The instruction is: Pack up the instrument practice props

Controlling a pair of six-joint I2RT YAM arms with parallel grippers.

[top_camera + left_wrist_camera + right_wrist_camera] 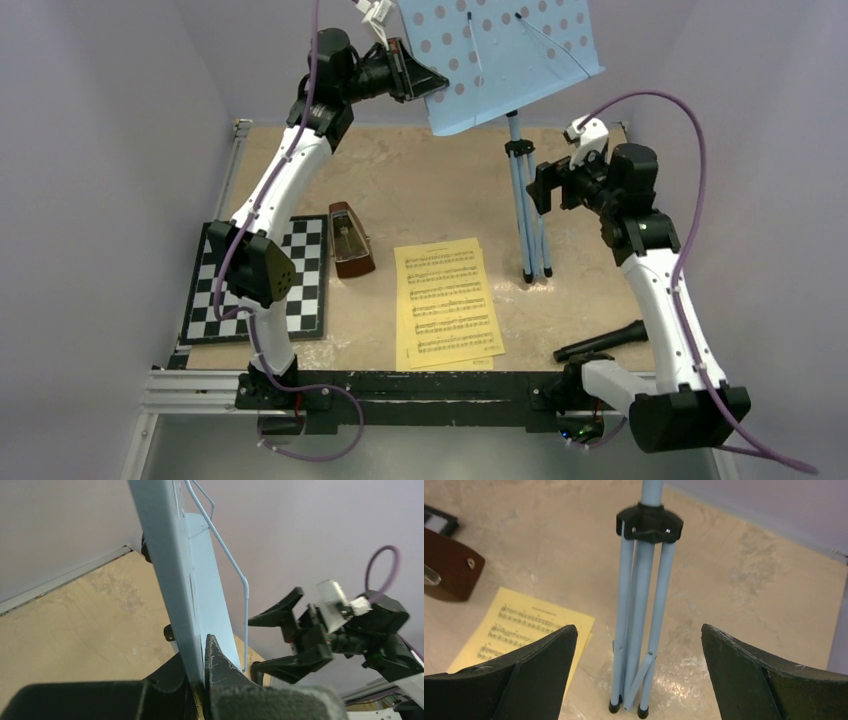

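Near edge of the desk [430, 190]: yellow sheets [448, 303] lie flat, just short of the front rail. To their left we see the metronome [350, 240] lying on its back, just beside the chessboard [258, 280]. Music stand [530, 215] stands right of the sheets, legs folded together, bare desk around its feet. Right gripper [538, 188] sits near the legs, jaws wide apart, not touching. Far, up high: left gripper [202, 650] jaws clamped on the stand panel's left edge.

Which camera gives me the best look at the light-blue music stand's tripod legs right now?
Right wrist: the thin light-blue tripod legs fill the centre, folded together under a black collar. Top external shows them small, from above. Left wrist shows only the stand's light-blue desk panel, no legs.
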